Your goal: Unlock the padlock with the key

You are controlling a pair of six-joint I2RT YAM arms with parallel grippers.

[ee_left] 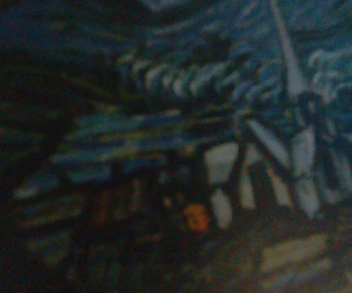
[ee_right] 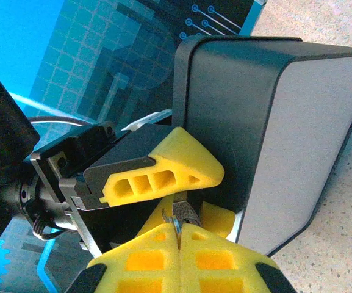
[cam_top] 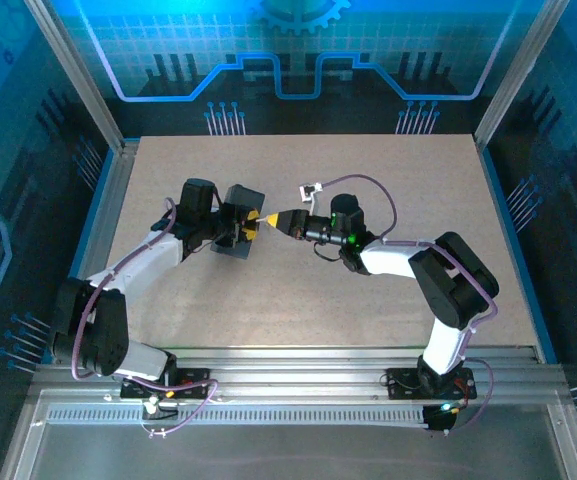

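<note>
In the right wrist view my right gripper [ee_right: 179,228] is shut on the key [ee_right: 176,220], a thin metal sliver poking out of its yellow fingertips. The key's tip meets the end face of the small dark padlock [ee_right: 191,213]; whether it is inside I cannot tell. The padlock sits between the yellow fingers [ee_right: 176,162] of my left gripper [cam_top: 251,224], which is shut on it. From above, my right gripper [cam_top: 266,222] faces the left one tip to tip at the table's middle. The dark box [ee_right: 255,116] stands right behind the padlock.
The box [cam_top: 240,200] lies against the left gripper, and its blue swirly print [ee_left: 224,122] shows blurred and very close in the left wrist view. Bare speckled table [cam_top: 368,330] surrounds both arms. Metal frame rails [cam_top: 108,200] and blue panels border it.
</note>
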